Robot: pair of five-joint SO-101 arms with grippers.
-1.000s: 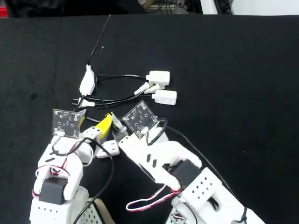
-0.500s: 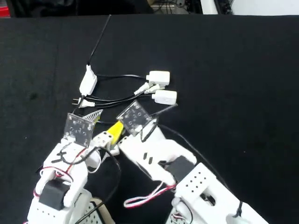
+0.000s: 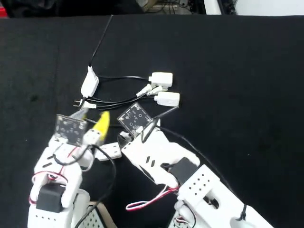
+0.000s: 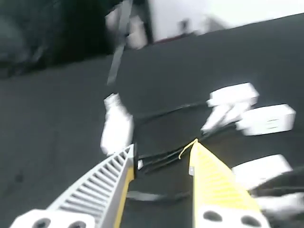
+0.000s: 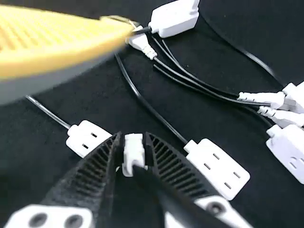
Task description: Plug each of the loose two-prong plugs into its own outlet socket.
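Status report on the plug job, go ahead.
Left gripper: jaws open, empty. Right gripper: jaws shut on white plug. Empty socket close beside it. Black cords crossing ahead.

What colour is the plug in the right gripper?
White; the plug shows best in the right wrist view.

High view overhead; wrist views low, close; share cords [image 3: 116,100].
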